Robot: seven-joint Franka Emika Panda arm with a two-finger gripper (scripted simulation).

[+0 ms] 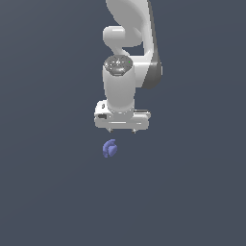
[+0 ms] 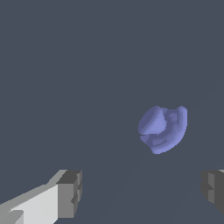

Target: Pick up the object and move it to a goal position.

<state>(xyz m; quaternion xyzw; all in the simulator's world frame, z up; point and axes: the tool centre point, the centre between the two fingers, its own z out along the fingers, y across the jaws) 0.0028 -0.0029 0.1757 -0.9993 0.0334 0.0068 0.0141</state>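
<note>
The white end effector [image 1: 122, 129] hangs over the dark grey counter [image 1: 192, 202] with its fingers [image 2: 70, 194] pointing down. They are wide apart and hold nothing. I think they are spread like this so the little thing can fit between them when the arm goes down.

The object [image 1: 110, 148] is a small blue lumpy shape. It lies on the counter, just in front of the end effector in the exterior view and a bit toward that view's left. Nothing touches it. In the wrist view the object [image 2: 162, 129] shows well past the fingertips, closer to one finger than the other. So the arm does not look lined up yet. I think it has to slide over a little before it drops.

Some things are hard to see. The fingers are almost hidden under the white body in the exterior view; only tiny tips peek out. In the wrist view one finger is cut off at the picture's edge. The top of the arm is cut off too. I cannot see any mark for the goal spot. The counter is one flat colour, so it is hard to tell how high the end effector is.
</note>
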